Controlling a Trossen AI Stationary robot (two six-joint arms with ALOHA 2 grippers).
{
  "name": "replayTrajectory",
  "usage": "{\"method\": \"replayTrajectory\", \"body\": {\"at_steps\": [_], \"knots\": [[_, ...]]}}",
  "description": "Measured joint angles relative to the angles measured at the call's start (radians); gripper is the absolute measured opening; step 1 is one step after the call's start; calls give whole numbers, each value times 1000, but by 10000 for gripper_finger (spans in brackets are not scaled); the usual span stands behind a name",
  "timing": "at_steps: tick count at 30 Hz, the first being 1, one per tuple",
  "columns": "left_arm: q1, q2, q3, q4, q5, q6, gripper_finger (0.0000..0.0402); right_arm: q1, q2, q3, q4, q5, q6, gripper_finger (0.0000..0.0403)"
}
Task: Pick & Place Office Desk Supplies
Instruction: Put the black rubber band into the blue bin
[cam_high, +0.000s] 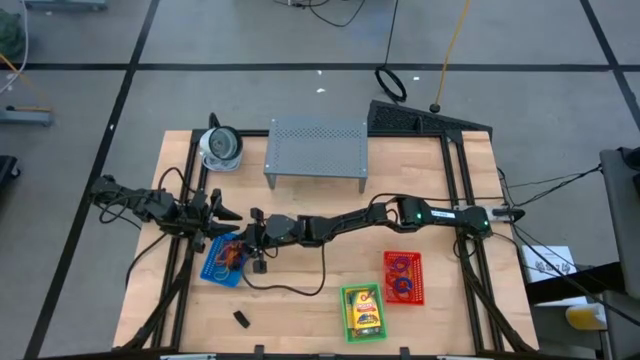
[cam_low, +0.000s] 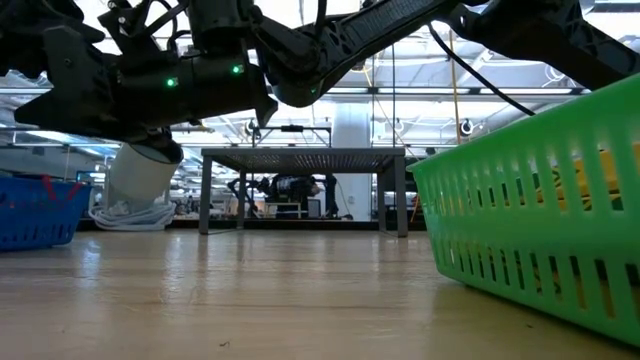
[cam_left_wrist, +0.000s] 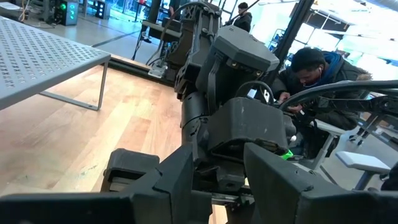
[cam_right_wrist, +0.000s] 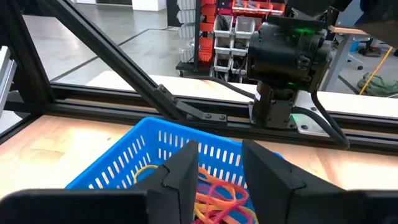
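Hovering directly over the blue basket (cam_right_wrist: 155, 155), the right pincer (cam_right_wrist: 214, 171) stands parted and empty; the bands (cam_right_wrist: 217, 196) lie beneath. Left pincer (cam_high: 222, 212) waits beside, parted.

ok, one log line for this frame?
right gripper: open above blue basket | rubber bands in basket | left gripper: open, beside basket | black clip on table

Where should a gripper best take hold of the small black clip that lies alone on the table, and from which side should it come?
Probably from straight above, closing across the narrow width of the black clip. It lies flat on the bare wooden table, apart from the baskets, so nothing blocks a descent.
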Motion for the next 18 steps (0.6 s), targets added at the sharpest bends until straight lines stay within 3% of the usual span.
{"method": "replayTrajectory", "body": {"at_steps": [11, 14, 18], "knots": [[0, 0, 0, 0, 0, 0, 154, 2, -4, 0, -3, -4, 17, 122], [0, 0, 0, 0, 0, 0, 154, 5, -29, 0, -50, -5, 45, 121], [0, 0, 0, 0, 0, 0, 154, 14, -106, 0, -252, -7, 32, 118]]}}
